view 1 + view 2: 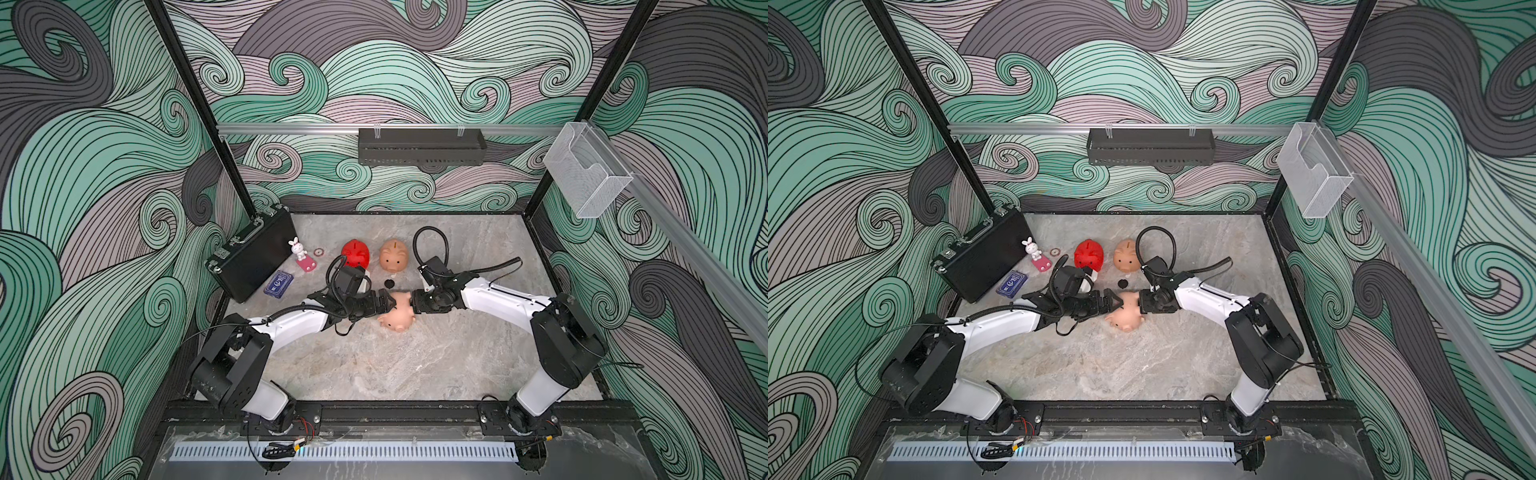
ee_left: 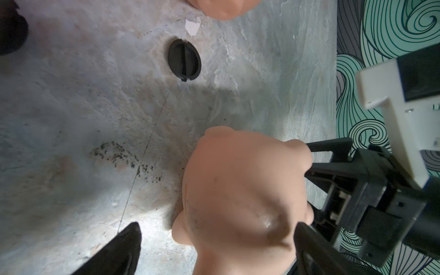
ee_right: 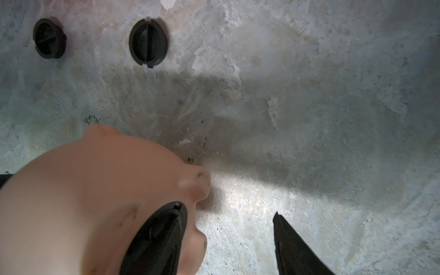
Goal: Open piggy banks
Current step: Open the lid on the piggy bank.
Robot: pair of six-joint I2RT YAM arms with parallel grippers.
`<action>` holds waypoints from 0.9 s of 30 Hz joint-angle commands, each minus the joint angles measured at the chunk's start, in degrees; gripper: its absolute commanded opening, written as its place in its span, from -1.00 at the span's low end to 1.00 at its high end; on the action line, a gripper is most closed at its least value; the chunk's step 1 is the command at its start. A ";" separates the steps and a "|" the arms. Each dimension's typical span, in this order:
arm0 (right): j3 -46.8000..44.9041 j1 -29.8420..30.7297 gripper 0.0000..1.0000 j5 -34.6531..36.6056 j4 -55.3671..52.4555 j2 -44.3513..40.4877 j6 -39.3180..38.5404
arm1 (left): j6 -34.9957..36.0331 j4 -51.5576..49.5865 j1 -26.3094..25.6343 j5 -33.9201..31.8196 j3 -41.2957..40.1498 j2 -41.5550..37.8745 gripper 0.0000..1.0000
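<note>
Peach-pink piggy bank [image 1: 398,312] at frame centre in both top views, lying on the counter [image 1: 374,365] between the arms; right gripper [image 1: 412,306] fingers are still closing beside its body, left gripper [image 1: 390,308] fingers spread wide beside it, holding nothing. Hollow, smooth plastic, probably light and slippery; its black belly plug [image 3: 157,238], still seated, is the likely hold.
</note>
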 commanded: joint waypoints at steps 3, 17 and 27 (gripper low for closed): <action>-3.10 0.91 0.22 -1.12 1.75 -2.85 2.73 | -0.90 2.83 0.15 1.68 1.18 0.47 0.97; -3.56 2.56 0.19 -5.88 6.33 -1.22 5.53 | -0.66 3.15 -0.12 2.03 1.70 2.33 0.97; -3.10 3.47 0.16 -9.21 8.97 1.18 6.86 | -0.17 2.41 -0.12 1.33 1.44 2.28 0.97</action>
